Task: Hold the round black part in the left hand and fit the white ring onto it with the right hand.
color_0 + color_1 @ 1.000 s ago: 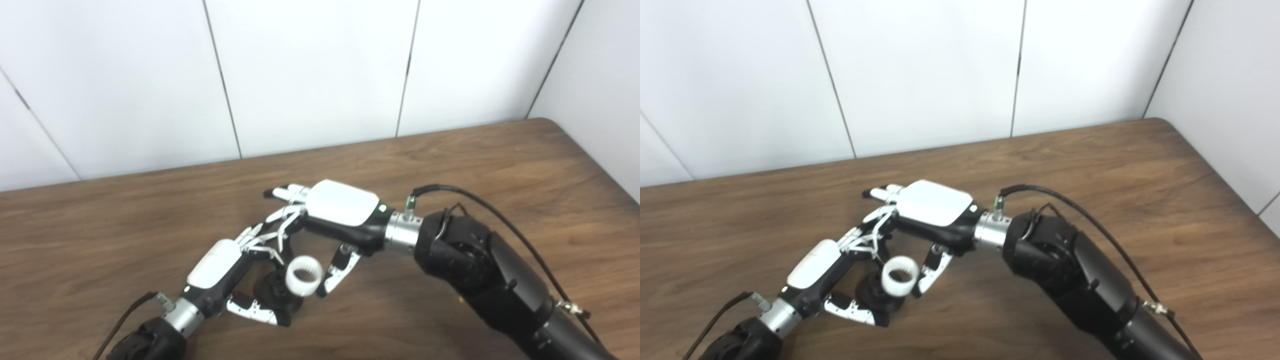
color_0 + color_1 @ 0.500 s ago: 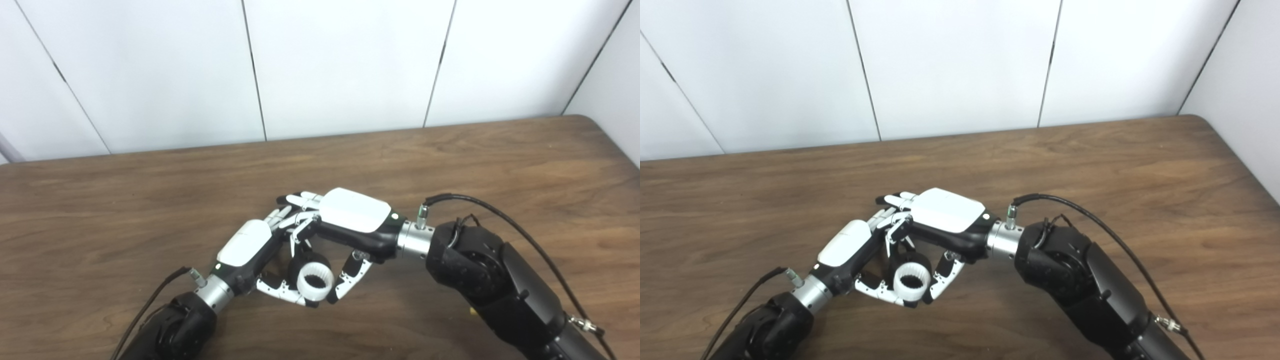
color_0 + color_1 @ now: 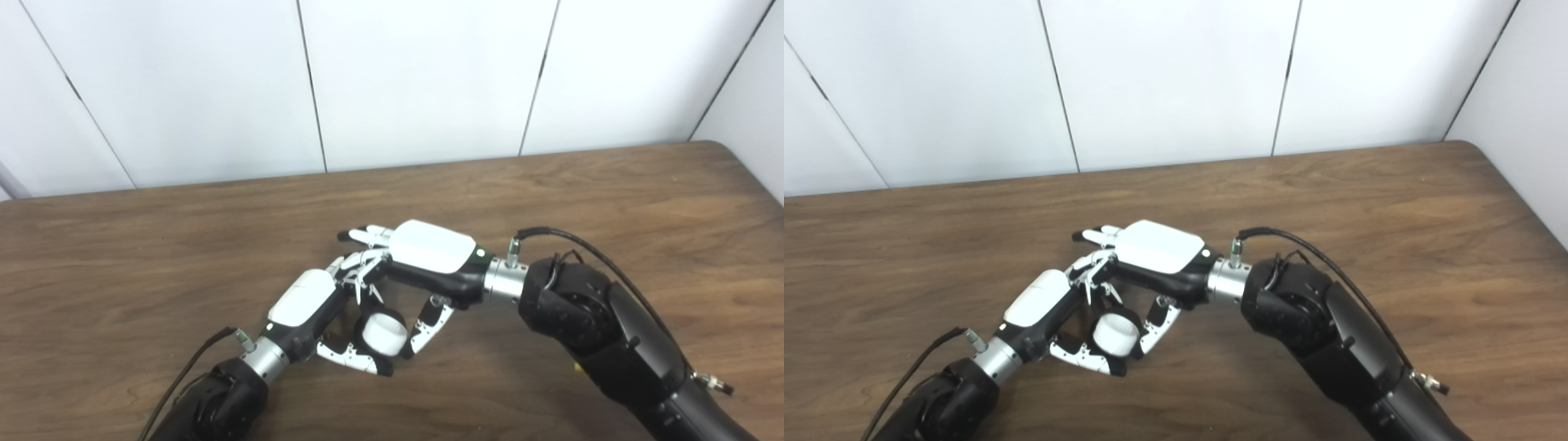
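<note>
Since half a second ago, your right hand (image 3: pixel 429 260) has tipped the ring (image 3: pixel 383 334) so its bore no longer shows, pressing it against the black part (image 3: pixel 367 318), which your left hand (image 3: pixel 318 312) grips near the table's (image 3: pixel 122 257) front edge. You're mid-fit, I judge: next, seat the ring squarely, then release the pinch.

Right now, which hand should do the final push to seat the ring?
Right, probably. The right hand has its fingers and thumb on the ring, at the black part. The left hand is busy cradling that part and should just steady it.
</note>
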Tool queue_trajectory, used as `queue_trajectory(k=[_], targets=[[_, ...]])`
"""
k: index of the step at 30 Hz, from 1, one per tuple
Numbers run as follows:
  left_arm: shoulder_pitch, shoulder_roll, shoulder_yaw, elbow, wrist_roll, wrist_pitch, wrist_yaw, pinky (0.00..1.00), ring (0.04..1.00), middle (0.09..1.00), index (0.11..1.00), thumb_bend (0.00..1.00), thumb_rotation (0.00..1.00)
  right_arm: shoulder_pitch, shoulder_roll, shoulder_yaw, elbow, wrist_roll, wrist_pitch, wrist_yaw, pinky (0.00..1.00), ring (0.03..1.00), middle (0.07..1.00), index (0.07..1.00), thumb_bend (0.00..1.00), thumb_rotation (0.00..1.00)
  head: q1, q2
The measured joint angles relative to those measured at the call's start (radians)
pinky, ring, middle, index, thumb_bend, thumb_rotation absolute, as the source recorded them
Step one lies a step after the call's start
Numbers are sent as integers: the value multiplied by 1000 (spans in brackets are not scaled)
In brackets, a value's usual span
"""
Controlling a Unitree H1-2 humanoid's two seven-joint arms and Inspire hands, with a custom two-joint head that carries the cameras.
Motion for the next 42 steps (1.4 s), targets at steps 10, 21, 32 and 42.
queue_trajectory(k=[10, 21, 32, 42], targets=[[0, -3, -5, 0, -1, 3, 0, 1000, 1000, 887, 486, 525, 58, -24, -3, -8, 5, -12, 0, 1, 1000, 1000, 832, 482, 526, 139, 2, -8], [1, -4, -9, -5, -3, 6, 0, 1000, 1000, 896, 486, 525, 57, -53, -4, -7, 22, -16, -9, 7, 1000, 1000, 827, 482, 526, 139, -34, -12], [3, -4, -10, -9, -6, 12, 0, 1000, 1000, 896, 485, 525, 56, -63, -20, -17, 13, -15, -9, 36, 1000, 1000, 826, 482, 526, 141, -57, -11], [9, -4, -10, -17, -7, 20, 0, 1000, 1000, 894, 485, 525, 56, -63, -29, -16, 4, -15, -8, 48, 1000, 1000, 828, 482, 526, 139, -66, -9]])
